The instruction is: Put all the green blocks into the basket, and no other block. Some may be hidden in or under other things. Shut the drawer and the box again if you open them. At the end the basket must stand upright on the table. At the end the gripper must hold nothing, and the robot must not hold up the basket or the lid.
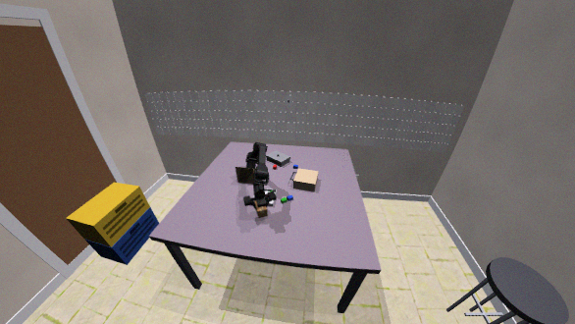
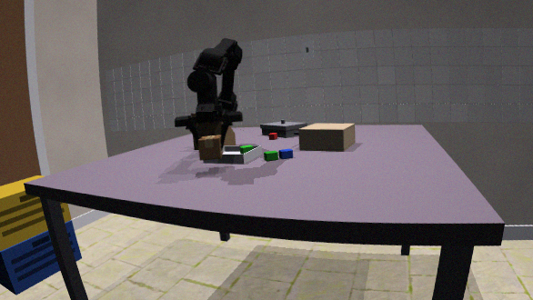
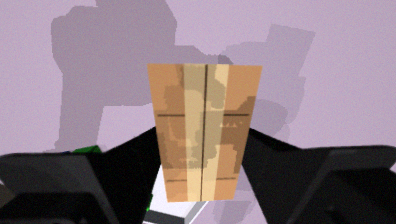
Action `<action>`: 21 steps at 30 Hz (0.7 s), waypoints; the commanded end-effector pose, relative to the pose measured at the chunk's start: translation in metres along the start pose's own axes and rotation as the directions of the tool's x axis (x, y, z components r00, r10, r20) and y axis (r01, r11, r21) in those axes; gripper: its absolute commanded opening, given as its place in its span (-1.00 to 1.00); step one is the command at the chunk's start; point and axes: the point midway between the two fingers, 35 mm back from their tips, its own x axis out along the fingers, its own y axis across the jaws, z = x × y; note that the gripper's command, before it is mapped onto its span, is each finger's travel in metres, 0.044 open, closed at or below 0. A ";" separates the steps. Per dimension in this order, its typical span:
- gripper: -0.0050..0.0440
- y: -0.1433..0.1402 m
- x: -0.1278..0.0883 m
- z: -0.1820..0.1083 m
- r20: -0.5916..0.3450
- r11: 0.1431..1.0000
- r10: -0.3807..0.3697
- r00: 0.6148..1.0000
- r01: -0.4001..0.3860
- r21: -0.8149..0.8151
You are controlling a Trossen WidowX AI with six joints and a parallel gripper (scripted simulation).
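Note:
My gripper (image 3: 199, 125) is shut on a small cardboard-brown box (image 3: 204, 132) and holds it a little above the table, left of a shallow white tray (image 2: 242, 155). One green block (image 2: 246, 148) lies in that tray. A second green block (image 2: 271, 155) lies on the table just right of the tray, touching or nearly touching a blue block (image 2: 286, 154). In the top view the gripper (image 1: 261, 210) is near the table's middle, with the green block (image 1: 284, 199) to its right. A sliver of green (image 3: 85, 148) shows at the wrist view's lower left.
A closed tan cardboard box (image 2: 326, 136) stands right of the blocks. A dark grey flat box with a knob (image 2: 283, 128) and a red block (image 2: 273, 135) are behind. A brown upright thing (image 1: 243, 174) stands beside the arm base. Another blue block (image 1: 295, 166) lies near the tan box.

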 end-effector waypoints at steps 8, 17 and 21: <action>-0.80 -0.006 0.034 -0.007 -0.051 1.000 0.006 0.999 -0.005 0.019; -0.80 -0.006 0.042 -0.007 -0.051 1.000 0.006 0.999 -0.005 0.019; -0.80 -0.006 0.042 -0.007 -0.051 1.000 0.006 0.999 -0.005 0.019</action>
